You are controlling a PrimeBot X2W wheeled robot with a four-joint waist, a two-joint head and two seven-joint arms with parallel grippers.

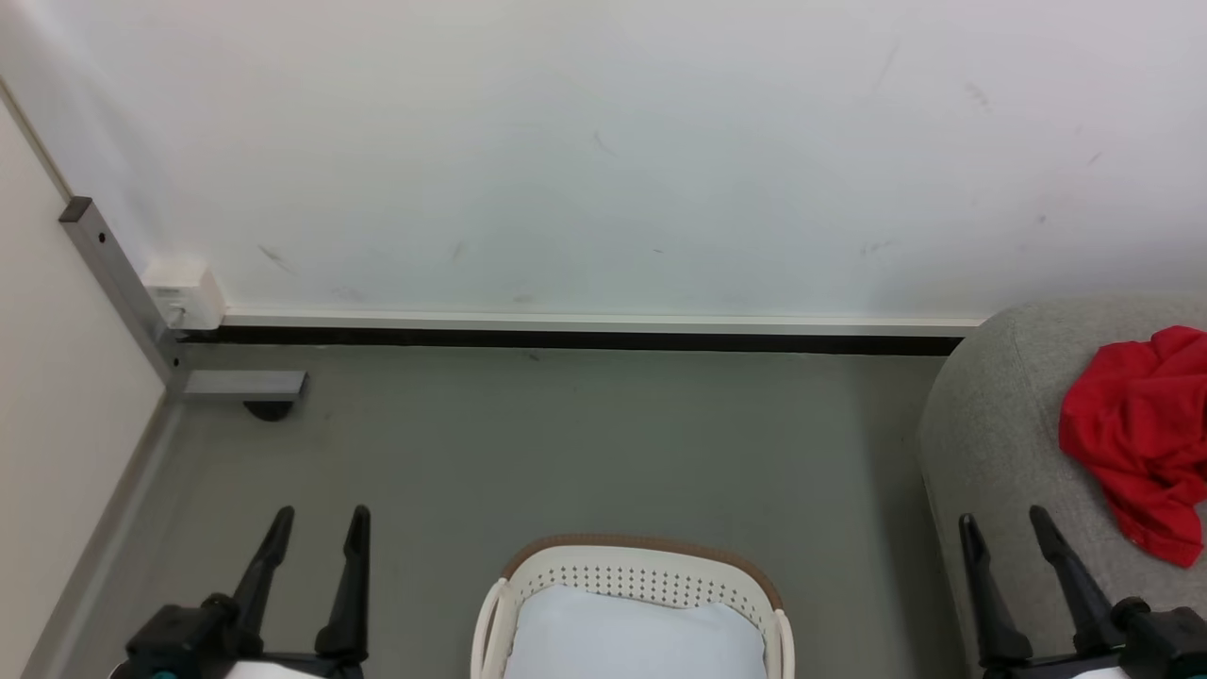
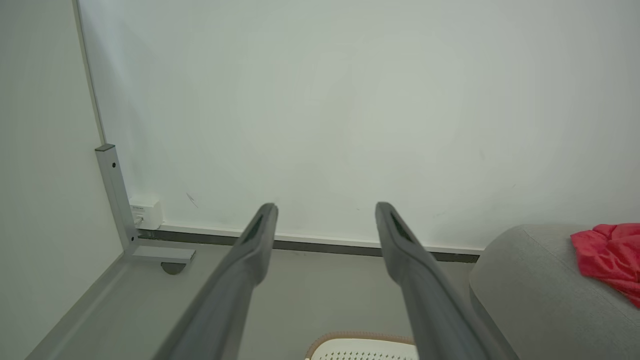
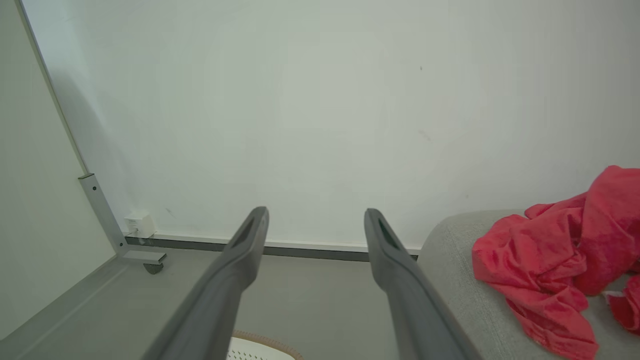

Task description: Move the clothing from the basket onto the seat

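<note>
Crumpled, soft red clothing (image 1: 1141, 434) rests on rounded fabric seat (image 1: 1000, 424).

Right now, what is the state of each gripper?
Left gripper: open, holding nothing.
Right gripper: open, holding nothing.

Clothing (image 1: 1141, 434) on seat (image 1: 1000, 424), basket (image 1: 641, 566) left.
</note>
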